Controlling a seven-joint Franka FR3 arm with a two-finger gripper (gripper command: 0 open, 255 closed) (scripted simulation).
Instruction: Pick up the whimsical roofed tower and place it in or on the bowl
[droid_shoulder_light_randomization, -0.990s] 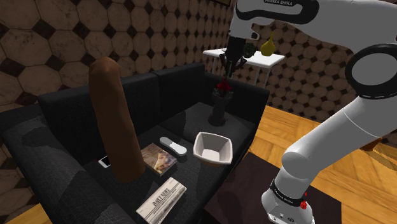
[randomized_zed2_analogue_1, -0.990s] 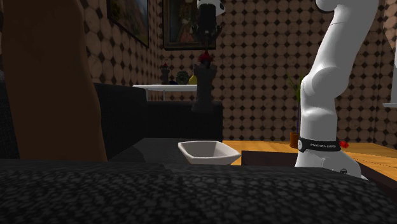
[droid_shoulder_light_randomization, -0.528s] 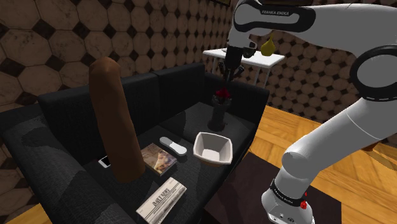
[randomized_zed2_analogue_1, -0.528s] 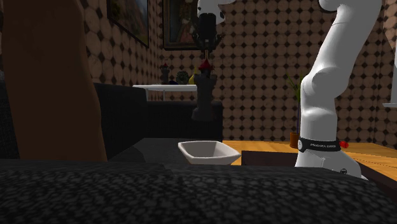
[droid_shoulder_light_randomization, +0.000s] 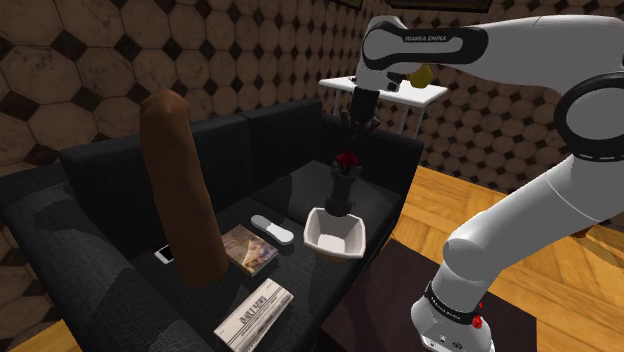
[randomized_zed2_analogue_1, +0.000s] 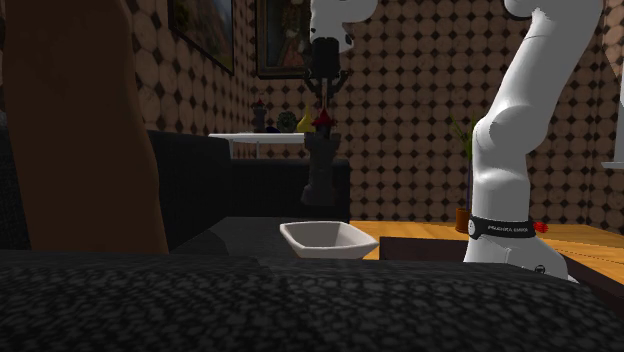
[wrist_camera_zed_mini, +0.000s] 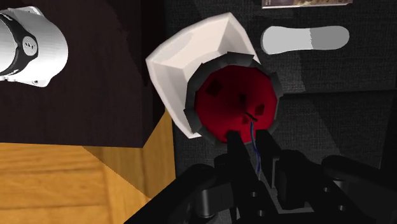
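Placing step: claw clamped on thin spire of the tower, which hangs over rim of the white bowl; next: centre, lower, release.

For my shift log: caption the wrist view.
Gripper clasps the red-roofed tower by its top, partly over the white bowl.

Dim, soft-shadowed renders; dark foreground blurs nothing.
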